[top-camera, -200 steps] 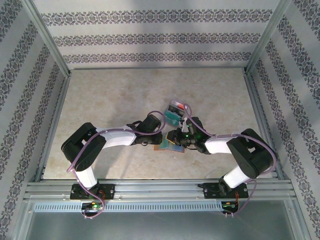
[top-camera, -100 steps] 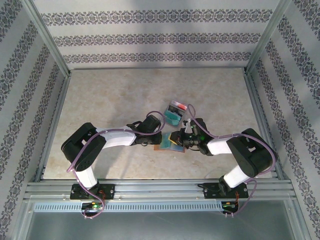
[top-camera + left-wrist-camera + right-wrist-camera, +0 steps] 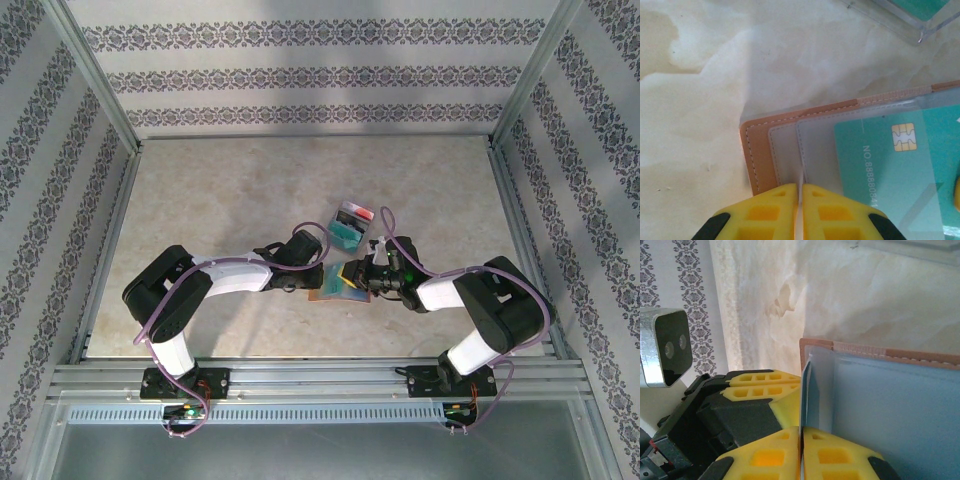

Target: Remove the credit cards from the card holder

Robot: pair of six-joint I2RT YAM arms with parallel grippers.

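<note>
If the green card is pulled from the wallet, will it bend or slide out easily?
The green card lies flat and thin under a clear sleeve, so it is probably stiff and light. Its smooth face may slide, though the sleeve could cling.

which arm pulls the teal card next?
Right, probably. The right gripper is shut on a thin sheet at the card holder's inner panel, on the teal card's side; the left gripper is shut on the holder's pocket edge, anchoring it.

The worktop is bare far back and left. At centre, the left end effector and right end effector crowd the card holder, with the clear plastic tray just beyond.
</note>
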